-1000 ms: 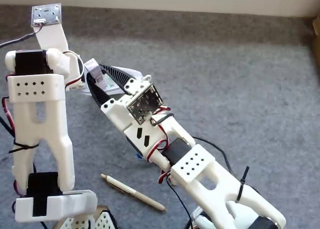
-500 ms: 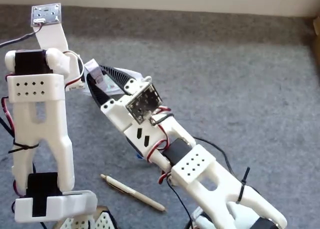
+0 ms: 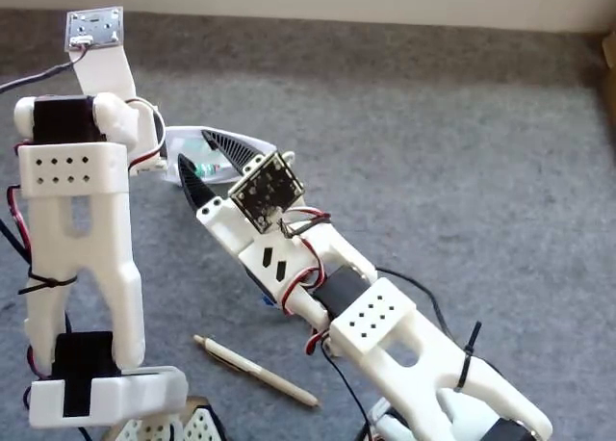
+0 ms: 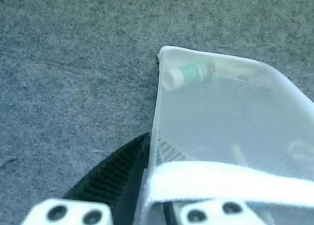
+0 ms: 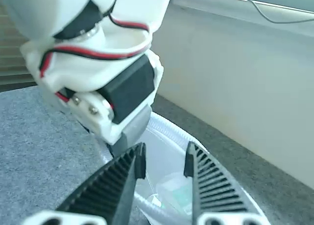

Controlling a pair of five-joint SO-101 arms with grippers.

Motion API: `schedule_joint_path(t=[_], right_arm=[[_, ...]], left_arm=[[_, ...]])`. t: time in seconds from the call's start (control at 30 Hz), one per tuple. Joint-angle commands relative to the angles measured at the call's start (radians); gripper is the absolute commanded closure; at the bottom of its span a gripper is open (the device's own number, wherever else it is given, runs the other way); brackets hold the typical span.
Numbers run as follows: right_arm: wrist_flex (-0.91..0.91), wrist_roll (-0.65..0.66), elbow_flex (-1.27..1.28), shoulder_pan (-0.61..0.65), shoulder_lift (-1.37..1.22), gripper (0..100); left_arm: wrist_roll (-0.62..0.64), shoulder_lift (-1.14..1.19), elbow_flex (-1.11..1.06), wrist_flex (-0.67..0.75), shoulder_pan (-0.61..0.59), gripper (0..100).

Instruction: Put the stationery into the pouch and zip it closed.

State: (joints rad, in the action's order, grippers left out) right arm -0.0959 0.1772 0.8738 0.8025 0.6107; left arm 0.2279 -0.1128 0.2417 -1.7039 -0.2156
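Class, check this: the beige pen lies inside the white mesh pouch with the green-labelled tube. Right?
No. The pen lies on the grey carpet, outside the pouch, as the high view shows. The green-labelled tube is inside the pouch.

The table (image 3: pixel 462 123) is covered with a grey, matt, rough-napped cloth like felt or carpet. The pouch (image 4: pixel 221 122) is made of fine, see-through white mesh cloth and edged with a smooth white woven band. A tube (image 4: pixel 189 73) inside it is capped in glossy white plastic. Matt black ribbed plastic is seen on the fingers (image 5: pixel 122 181) of the right gripper (image 5: pixel 164 161) and on the left gripper (image 4: pixel 154 176). The arm shells (image 3: pixel 72 229) are formed of smooth white plastic with a slight sheen. The pen (image 3: pixel 255 369) is finished smooth and beige, seemingly in plastic.
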Motion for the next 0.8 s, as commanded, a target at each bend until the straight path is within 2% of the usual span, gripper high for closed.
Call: schedule_joint_path(t=[0.0, 0.1, 0.2, 0.4, 0.77], right_arm=[[0.012, 0.012, -0.059, -0.019, 0.010, 86.8], [0.027, 0.012, -0.061, -0.019, 0.025, 86.8], [0.130, 0.008, -0.094, -0.016, 0.088, 86.8], [0.470, 0.006, -0.251, -0.019, 0.209, 86.8], [1.106, 0.006, -0.584, -0.022, 0.220, 86.8]], left_arm=[[0.006, 0.001, 0.022, 0.000, -0.024, 99], [0.006, 0.001, 0.022, 0.000, -0.024, 99], [0.006, 0.001, 0.022, 0.000, -0.024, 99], [0.006, 0.001, 0.022, 0.000, -0.025, 99], [0.006, -0.005, 0.022, 0.000, -0.074, 99]])
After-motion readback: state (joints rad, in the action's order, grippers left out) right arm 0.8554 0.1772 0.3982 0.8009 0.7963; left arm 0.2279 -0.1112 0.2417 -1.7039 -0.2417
